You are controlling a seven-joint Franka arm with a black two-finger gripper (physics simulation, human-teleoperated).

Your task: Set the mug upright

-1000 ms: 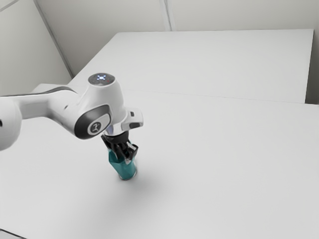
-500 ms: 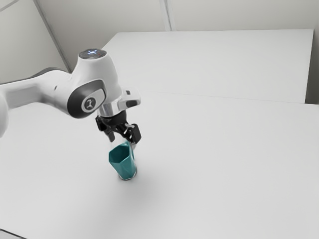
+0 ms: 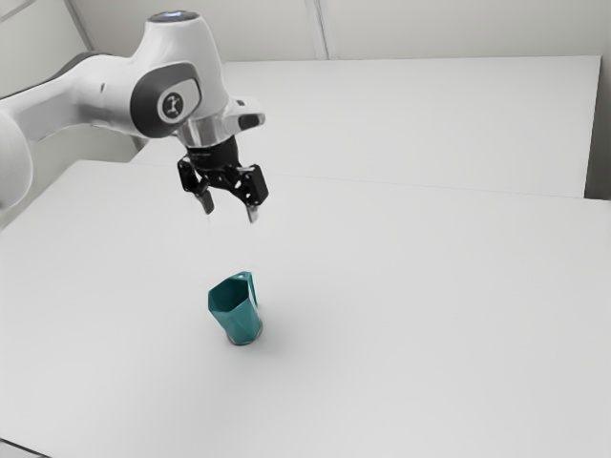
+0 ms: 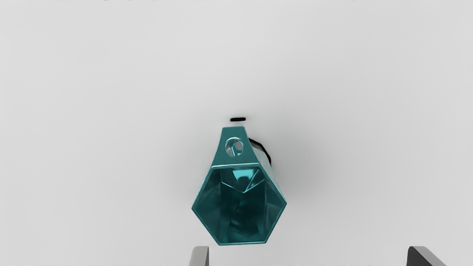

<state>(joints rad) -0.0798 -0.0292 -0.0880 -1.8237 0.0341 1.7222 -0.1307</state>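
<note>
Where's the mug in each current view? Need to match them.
Exterior view: mug on the table, left of centre, below the open jaws.
Wrist view: mug just beyond the jaws' tips, handle pointing away from them.
Shared landmark: its six-sided mouth.

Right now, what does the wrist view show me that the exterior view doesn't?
The wrist view adds the round hole in the handle, a look deep into the faceted inside of the mug, and a small dark bar by the handle that I can't identify. The exterior view adds my arm, the wall, and my gripper hanging clear above the mug. Both share the teal mug with its mouth facing up, my parted fingers and the pale table.
</note>
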